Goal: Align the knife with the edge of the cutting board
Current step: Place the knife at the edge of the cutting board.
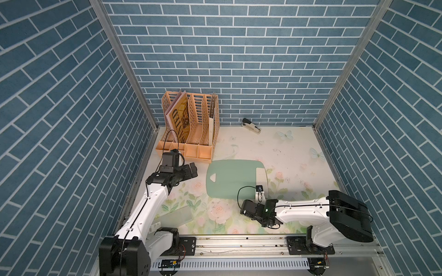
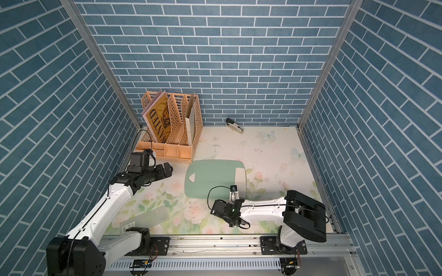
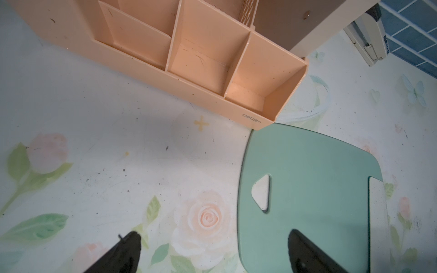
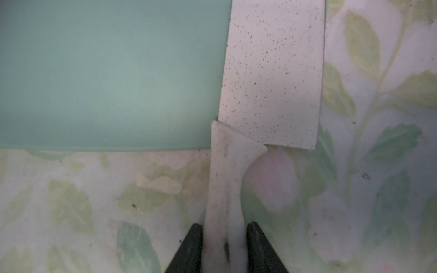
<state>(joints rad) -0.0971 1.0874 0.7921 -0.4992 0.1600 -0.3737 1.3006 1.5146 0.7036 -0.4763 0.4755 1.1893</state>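
At the lower centre of the right wrist view, the right gripper (image 4: 224, 224) pinches the handle of the knife (image 4: 272, 71), whose blade lies along the cutting board's (image 4: 106, 71) right edge, while the left gripper (image 3: 212, 232) hangs wide open, holding nothing

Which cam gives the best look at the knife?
Right wrist: the knife is close up, blade lying along the cutting board's short edge, handle between the right gripper's fingers. Both top views show its small blade; the wrist hides most of the handle. Left wrist catches only a blade strip.
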